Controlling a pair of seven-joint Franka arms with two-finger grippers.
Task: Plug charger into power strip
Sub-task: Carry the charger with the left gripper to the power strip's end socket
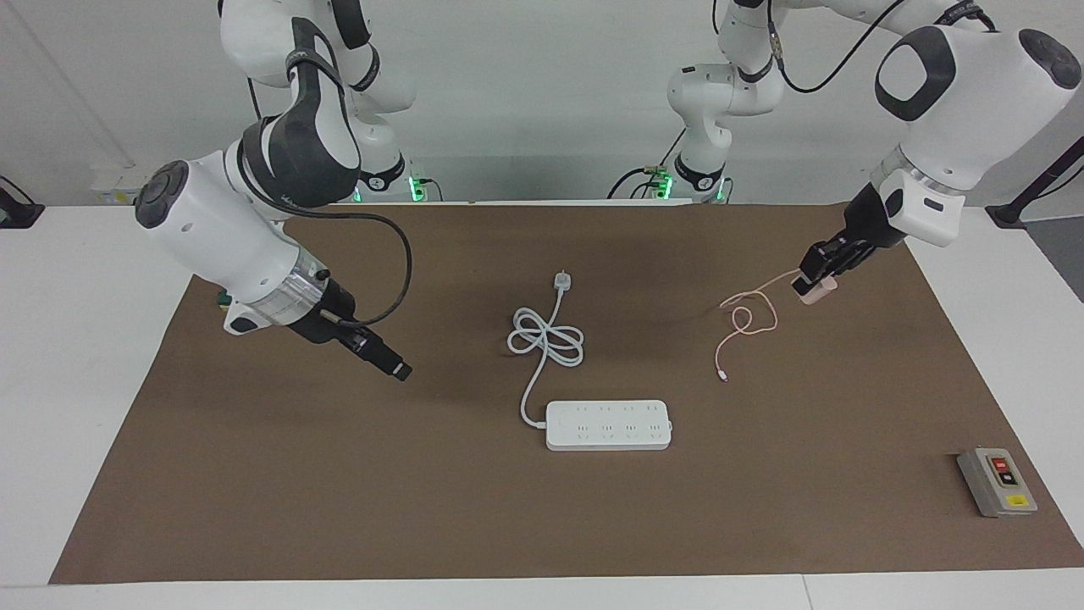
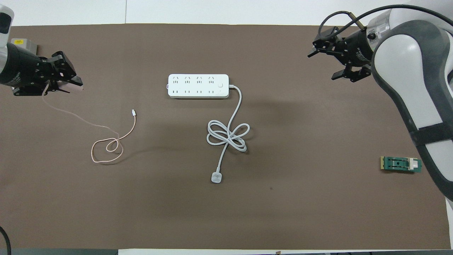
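The white power strip (image 1: 608, 424) (image 2: 198, 85) lies flat, sockets up, mid-table. My left gripper (image 1: 810, 281) (image 2: 70, 82) is shut on the pale pink charger (image 1: 815, 293), raised over the mat toward the left arm's end, well apart from the strip. In the overhead view the fingers hide most of the charger. Its thin pink cable (image 1: 745, 318) (image 2: 106, 147) hangs down to a loop on the mat and ends in a small connector (image 2: 133, 112). My right gripper (image 1: 396, 369) (image 2: 322, 65) is open and holds nothing, over the mat toward the right arm's end.
The strip's thick white cord (image 1: 546, 337) (image 2: 228, 134) lies coiled nearer the robots and ends in a white plug (image 1: 561, 280) (image 2: 216, 177). A grey button box (image 1: 998, 481) (image 2: 22, 45) sits at the left arm's end. A green block (image 2: 401, 164) lies at the right arm's end.
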